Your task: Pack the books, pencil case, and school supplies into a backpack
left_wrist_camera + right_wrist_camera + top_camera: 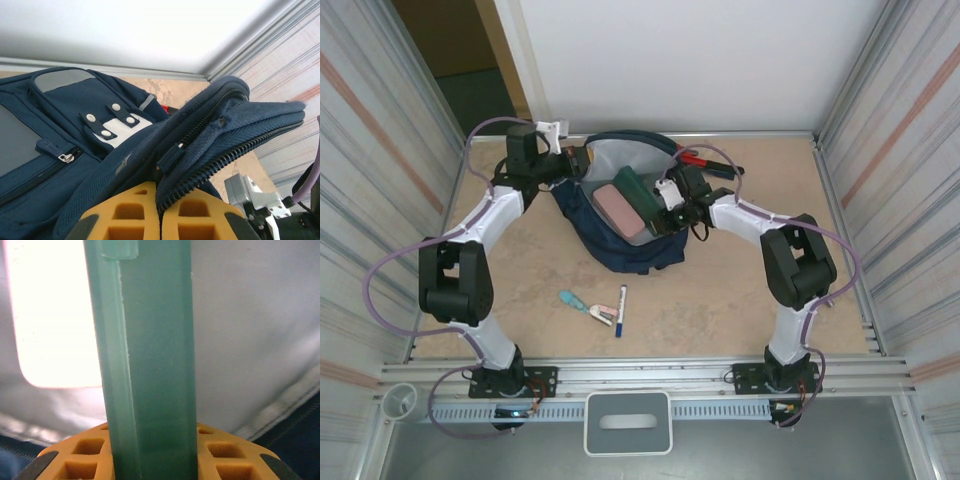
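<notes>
The navy backpack [620,252] lies open at the back middle of the table. Inside it rests the pale pink pencil case [618,208]. My left gripper [570,166] is shut on the backpack's zipper rim [215,150], the yellow pads [135,210] pinching the fabric and holding the mouth up. My right gripper [668,200] is shut on a slim dark green book [150,365], which stands on edge between its pads above the grey lining [250,340]. The same green book [632,186] pokes into the opening. A white marker [621,309] and a teal-and-pink stapler-like item [588,306] lie on the table near the front.
A red-handled screwdriver [695,158] lies behind the backpack, close to the right arm. Corrugated walls close in the table on the left and right. The backpack's front pocket and white patch [117,132] face the left wrist camera.
</notes>
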Controlling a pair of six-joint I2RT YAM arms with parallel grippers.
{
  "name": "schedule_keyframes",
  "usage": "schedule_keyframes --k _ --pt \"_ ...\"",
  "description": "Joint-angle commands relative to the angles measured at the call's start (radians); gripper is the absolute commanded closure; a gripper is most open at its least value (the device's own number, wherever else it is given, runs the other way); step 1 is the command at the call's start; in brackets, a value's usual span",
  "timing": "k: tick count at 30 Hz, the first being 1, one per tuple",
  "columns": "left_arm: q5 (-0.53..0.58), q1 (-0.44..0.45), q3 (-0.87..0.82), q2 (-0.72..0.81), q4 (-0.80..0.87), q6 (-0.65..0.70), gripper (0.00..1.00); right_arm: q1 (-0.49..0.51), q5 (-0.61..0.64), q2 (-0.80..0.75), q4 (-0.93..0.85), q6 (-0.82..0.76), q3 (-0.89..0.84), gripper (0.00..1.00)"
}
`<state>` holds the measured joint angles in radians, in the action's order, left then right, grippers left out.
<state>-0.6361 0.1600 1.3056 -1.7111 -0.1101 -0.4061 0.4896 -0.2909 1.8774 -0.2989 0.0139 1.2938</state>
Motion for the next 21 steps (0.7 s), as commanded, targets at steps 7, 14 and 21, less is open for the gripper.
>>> schedule_keyframes --k 7,14,21 --pt "-0.171 0.015 -0.096 0.120 -0.426 -0.226 1.00 -0.107 -0.366 0.039 0.079 0.407 0.052 0.87" --pt "-0.171 0.015 -0.079 0.118 -0.518 -0.260 1.00 -0.114 -0.482 0.096 0.134 0.551 0.040 0.87" --pt "-0.219 0.021 -0.050 0.079 -0.510 -0.256 1.00 -0.133 -0.496 0.184 0.111 0.610 0.157 0.85"
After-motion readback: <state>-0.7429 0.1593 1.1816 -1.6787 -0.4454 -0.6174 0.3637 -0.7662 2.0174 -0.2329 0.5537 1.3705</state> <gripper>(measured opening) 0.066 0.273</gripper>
